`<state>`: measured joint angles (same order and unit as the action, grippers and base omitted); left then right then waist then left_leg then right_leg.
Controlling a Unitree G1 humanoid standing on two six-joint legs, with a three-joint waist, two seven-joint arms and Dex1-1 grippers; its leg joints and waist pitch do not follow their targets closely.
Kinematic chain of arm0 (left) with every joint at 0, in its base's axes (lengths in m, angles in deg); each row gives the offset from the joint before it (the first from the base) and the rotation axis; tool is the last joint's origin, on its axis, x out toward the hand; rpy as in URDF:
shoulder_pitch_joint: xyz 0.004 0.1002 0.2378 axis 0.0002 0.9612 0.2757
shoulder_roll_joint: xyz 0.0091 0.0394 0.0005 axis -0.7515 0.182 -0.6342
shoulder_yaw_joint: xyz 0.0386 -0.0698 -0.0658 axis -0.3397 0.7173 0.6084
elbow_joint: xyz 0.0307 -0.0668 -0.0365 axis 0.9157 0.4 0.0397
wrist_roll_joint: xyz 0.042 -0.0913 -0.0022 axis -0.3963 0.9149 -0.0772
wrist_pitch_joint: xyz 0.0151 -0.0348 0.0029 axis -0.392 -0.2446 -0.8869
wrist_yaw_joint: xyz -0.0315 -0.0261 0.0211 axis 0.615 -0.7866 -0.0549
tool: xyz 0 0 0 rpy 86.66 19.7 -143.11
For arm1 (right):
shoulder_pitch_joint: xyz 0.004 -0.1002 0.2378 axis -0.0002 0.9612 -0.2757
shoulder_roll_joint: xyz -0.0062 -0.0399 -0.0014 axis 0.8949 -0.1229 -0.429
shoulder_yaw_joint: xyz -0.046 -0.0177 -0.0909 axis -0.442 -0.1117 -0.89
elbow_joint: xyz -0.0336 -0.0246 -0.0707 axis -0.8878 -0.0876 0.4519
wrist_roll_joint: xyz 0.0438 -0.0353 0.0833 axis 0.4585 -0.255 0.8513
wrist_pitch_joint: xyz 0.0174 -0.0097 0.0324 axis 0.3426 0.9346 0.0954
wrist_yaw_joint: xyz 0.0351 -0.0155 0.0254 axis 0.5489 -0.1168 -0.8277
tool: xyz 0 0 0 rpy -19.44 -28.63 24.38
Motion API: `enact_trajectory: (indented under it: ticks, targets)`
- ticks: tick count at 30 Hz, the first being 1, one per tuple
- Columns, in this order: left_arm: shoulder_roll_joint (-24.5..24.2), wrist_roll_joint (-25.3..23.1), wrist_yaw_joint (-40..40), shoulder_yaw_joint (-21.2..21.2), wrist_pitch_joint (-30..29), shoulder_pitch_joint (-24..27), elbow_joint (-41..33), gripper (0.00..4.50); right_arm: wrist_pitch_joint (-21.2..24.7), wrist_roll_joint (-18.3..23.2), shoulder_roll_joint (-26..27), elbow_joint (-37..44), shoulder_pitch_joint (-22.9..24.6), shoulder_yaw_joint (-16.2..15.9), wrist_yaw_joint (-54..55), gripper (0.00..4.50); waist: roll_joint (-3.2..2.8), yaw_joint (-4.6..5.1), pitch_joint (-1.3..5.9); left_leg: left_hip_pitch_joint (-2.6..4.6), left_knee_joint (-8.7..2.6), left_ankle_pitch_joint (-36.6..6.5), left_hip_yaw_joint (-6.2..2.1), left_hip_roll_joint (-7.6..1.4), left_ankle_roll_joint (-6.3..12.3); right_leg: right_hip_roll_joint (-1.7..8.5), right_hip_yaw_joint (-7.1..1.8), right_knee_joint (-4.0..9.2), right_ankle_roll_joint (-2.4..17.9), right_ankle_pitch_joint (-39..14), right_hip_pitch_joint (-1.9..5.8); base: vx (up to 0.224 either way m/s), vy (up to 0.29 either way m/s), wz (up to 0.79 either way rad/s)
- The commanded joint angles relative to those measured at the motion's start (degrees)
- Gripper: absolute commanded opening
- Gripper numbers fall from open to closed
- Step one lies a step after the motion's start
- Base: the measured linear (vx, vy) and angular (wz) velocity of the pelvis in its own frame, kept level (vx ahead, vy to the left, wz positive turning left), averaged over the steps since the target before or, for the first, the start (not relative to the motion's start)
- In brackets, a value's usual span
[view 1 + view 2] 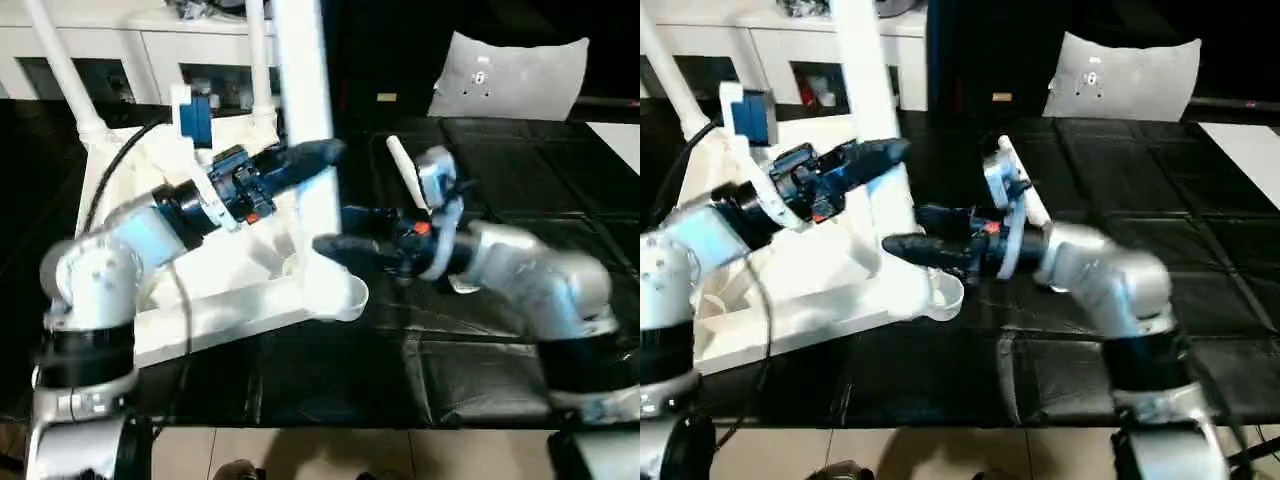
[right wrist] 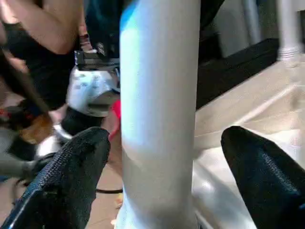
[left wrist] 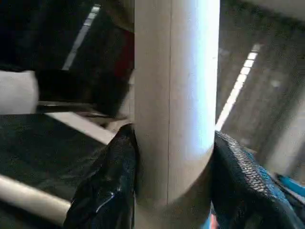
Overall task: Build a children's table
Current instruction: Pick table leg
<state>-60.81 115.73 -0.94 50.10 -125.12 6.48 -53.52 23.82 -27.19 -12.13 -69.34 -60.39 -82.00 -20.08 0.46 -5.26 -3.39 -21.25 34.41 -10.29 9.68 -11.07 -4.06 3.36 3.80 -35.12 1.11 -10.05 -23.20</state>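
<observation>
The children's table lies upside down on the black cover, its white ribbed underside (image 1: 230, 305) facing up. Two legs (image 1: 62, 70) (image 1: 258, 60) stand at the far corners. A third leg (image 1: 305, 90) is held up beside the near corner socket (image 1: 345, 295). My left gripper (image 1: 318, 154) is shut on this leg at mid-height, and the fingers (image 3: 109, 186) press against both its sides. My right gripper (image 1: 336, 232) sits lower on the same leg, open, with its fingers (image 2: 71, 167) clear of it. Another white leg (image 1: 404, 168) lies behind my right wrist.
A white cabinet (image 1: 150, 45) with glass doors stands at the back left. A flat white board (image 1: 510, 75) leans at the back right. A black cover lies over the work surface. A person's arm (image 2: 43, 28) is in the right wrist view.
</observation>
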Motion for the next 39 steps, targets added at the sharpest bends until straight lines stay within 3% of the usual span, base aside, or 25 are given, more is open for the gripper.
enact_trajectory:
  ticks: [1,7,24,35,37,39]
  targets:
    - [-0.1,0.7,1.1,-1.4,-0.6,-1.9,-0.6,1.83,1.5,1.0,-0.6,1.4,-0.8,-1.5,-2.4,4.08,0.12,-0.28,4.07,0.54,-3.6,-8.1,-0.22,-1.46,0.03,3.93,-2.64,4.18,8.3,-15.4,3.24,0.0,0.0,0.0]
    - [0.2,-0.1,2.2,-2.3,0.3,-3.5,0.9,1.83,2.6,0.5,-0.3,0.3,-1.1,-3.1,-2.4,3.63,0.47,-0.33,4.08,0.49,-3.61,-7.8,-0.23,-1.49,-0.51,4.01,-2.66,4.21,8.0,-15.9,3.31,0.0,0.0,0.0]
    - [-0.9,-2.3,1.8,-3.9,1.2,-2.5,1.6,1.83,1.3,-2.2,0.2,0.4,0.1,-4.8,-0.3,2.16,0.44,-0.3,4.15,0.49,-3.58,-7.2,-0.2,-1.49,-0.87,3.97,-2.7,3.92,8.2,-14.3,3.36,0.0,0.0,0.0]
    - [-0.3,-2.2,-1.0,-2.8,1.2,-1.6,1.3,1.83,-1.5,-5.5,2.9,0.0,1.4,-4.6,5.5,1.91,0.58,-0.15,4.15,0.59,-3.68,-7.5,-0.23,-1.57,-1.16,3.99,-2.69,3.91,8.0,-14.8,3.26,0.0,0.0,0.0]
    - [0.7,-2.4,-4.0,-1.4,1.7,-2.3,2.4,2.39,-2.9,-6.7,3.8,-0.9,1.1,-4.2,7.3,1.91,0.43,-0.15,4.12,0.56,-3.66,-7.7,-0.21,-1.57,-1.37,4.03,-2.74,3.93,8.0,-14.7,3.22,0.0,0.0,0.0]
    - [0.1,-4.5,-4.5,-2.1,2.9,-1.8,1.8,2.53,-4.7,-8.0,4.6,-1.3,1.2,-4.0,9.0,1.91,0.38,-0.14,4.11,0.58,-3.74,-8.0,-0.27,-1.54,-1.5,4.05,-2.71,3.99,7.9,-15.1,3.25,0.0,0.0,0.0]
